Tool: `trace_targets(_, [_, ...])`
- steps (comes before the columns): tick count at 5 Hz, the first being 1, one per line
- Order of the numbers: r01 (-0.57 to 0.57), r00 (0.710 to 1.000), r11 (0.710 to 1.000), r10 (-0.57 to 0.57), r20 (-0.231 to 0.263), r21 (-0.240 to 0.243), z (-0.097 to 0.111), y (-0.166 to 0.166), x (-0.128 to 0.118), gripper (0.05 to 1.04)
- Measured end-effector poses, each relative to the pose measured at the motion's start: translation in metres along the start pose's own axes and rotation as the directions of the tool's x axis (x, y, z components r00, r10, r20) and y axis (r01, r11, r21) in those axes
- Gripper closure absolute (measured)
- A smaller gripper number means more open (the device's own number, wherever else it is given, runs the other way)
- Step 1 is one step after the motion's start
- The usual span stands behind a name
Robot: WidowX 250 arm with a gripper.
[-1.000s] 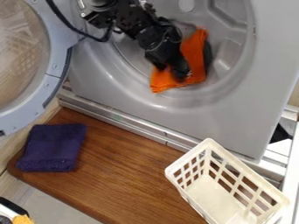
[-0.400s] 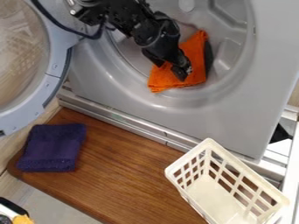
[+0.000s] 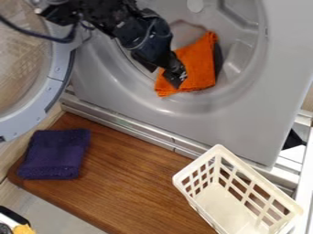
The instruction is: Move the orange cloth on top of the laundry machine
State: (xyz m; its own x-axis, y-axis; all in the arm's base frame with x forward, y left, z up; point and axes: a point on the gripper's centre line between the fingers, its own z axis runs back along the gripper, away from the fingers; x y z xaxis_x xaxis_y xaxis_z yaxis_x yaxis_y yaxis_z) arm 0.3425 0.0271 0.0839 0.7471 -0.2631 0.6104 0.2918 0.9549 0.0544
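The black gripper [image 3: 161, 74] hangs at the lower left part of the machine's round opening, its two fingers apart. It overlaps the left part of the orange cloth [image 3: 198, 64]; whether it touches the cloth I cannot tell. Folded and slanting, the cloth rests in the lower part of the opening, with a dark patch along its right edge. The grey laundry machine [image 3: 235, 123] takes up the upper middle and right of the view, and its round door [image 3: 56, 87] stands open at the left.
On the brown wooden board [image 3: 134, 183] below the machine, a folded purple cloth [image 3: 55, 153] lies at the left. A cream slotted basket [image 3: 220, 212] stands at the lower right. A metal edge [image 3: 140, 132] runs between board and machine.
The gripper and arm have shifted left across the front of the orange cloth, uncovering more of its middle. The cloth has stayed in nearly the same place.
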Motion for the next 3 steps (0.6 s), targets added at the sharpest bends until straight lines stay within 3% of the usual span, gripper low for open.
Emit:
trace_targets(1, [-0.002, 0.995, 1.0, 0.001, -0.101, -0.008, 0.017, -0.003, -0.029, 0.083])
trace_targets(2, [0.003, 0.979, 0.998, -0.017, -0.205, -0.069, 0.013, -0.009, -0.05, 0.083])
trace_targets(3, [-0.002, 0.949, 0.997, -0.024, -0.314, -0.083, 0.003, -0.021, -0.069, 0.083])
